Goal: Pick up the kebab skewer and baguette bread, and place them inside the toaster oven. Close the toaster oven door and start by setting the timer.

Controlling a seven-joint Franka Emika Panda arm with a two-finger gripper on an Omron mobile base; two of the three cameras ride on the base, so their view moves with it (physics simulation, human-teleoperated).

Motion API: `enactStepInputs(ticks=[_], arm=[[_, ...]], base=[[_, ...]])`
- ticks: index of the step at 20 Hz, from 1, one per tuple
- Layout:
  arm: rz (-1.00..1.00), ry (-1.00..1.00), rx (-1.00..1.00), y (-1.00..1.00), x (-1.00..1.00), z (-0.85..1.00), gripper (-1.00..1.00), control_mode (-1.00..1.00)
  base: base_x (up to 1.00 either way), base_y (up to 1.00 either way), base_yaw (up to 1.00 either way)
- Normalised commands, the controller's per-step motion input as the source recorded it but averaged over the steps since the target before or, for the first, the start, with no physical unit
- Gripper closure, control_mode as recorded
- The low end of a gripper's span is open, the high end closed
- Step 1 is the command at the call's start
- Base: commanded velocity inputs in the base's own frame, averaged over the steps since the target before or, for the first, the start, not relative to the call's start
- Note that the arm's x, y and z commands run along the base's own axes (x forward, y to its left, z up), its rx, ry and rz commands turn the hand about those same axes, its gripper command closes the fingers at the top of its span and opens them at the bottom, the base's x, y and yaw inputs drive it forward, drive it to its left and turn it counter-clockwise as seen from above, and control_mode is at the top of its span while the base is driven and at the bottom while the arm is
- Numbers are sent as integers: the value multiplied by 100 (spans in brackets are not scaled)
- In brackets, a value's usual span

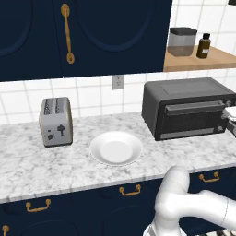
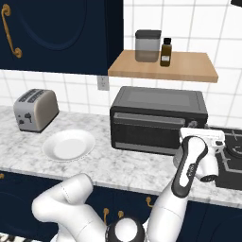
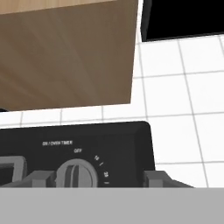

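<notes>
The timer knob (image 3: 78, 174) is framed dead ahead between the parted, empty gripper (image 3: 100, 179) fingers, on the toaster oven (image 2: 158, 118).

arm (image 2: 189, 165) raised, fingers (image 3: 40, 178) spread apart

The toaster oven (image 2: 158, 120) is a big dark grey box – it sits on the counter against the wall, at about 3 o'clock from the white plate (image 2: 68, 144). The toaster oven door (image 2: 149, 132) is shut, with its grey bar handle across the top. In the hand view, its round timer knob (image 3: 78, 175) has a raised bar standing up toward 12 o'clock.
</notes>
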Motion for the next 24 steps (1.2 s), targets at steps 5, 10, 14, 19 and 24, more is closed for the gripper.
enactStepInputs(ticks=[5, 10, 14, 19, 24], arm=[[-2, 0, -1, 3, -12, 22, 100, -100], [0, 0, -1, 15, -17, 26, 100, -100], [0, 0, 0, 21, 0, 15, 100, -100], [0, 0, 0, 7, 0, 23, 100, -100], [0, 3, 0, 2, 0, 28, 100, -100]], base=[[0, 0, 0], [0, 0, 0], [0, 0, 0], [0, 0, 0], [0, 0, 0]])
